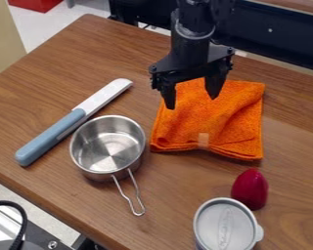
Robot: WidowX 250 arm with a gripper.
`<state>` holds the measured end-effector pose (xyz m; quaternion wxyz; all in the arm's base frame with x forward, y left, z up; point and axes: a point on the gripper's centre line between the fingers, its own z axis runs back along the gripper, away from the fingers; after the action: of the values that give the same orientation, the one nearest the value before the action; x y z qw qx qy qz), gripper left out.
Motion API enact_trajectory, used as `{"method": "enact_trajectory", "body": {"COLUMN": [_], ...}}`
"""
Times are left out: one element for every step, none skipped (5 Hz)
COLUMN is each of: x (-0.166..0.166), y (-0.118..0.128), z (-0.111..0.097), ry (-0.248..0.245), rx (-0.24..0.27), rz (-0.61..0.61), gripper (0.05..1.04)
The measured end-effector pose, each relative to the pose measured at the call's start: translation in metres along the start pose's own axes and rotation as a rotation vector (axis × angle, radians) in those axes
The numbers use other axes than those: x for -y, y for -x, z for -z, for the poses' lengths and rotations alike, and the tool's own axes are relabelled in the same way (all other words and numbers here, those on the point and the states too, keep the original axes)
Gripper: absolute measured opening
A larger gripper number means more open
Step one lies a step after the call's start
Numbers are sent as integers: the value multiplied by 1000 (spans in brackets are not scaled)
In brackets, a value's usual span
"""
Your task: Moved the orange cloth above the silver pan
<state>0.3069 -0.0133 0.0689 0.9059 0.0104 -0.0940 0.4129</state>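
Lookin' at the camera view: got a black two-finger claw [191, 101] pointed down over a folded, bright orange fabric cloth [228, 117], fingertips spread pretty wide, orange showing between. Can't tell if touching or just hovering, tbh. Cloth on the brown wood-grain surface [41, 97], just beside and up-right of a round silver metal pan [110, 151] with a wire handle. Inside the pan, just shiny bare bottom. Near the bottom edge, a round grey cup [224, 227] with a side tab; can't tell lid from inside. Right beside, a dark-red, egg-shaped thing [251, 189].
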Motion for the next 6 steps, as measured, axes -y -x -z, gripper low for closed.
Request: {"method": "enact_trajectory", "body": {"x": [-4, 2, 7, 20, 36, 46], "y": [4, 1, -4, -10, -7, -2], "z": [9, 14, 13, 17, 27, 35], "ry": [-27, -34, -30, -13, 4, 29], "rx": [-20, -25, 36, 65, 51, 104], "rz": [7, 87, 195, 304, 339, 200], "gripper": [1001, 959, 696, 423, 182, 67]}}
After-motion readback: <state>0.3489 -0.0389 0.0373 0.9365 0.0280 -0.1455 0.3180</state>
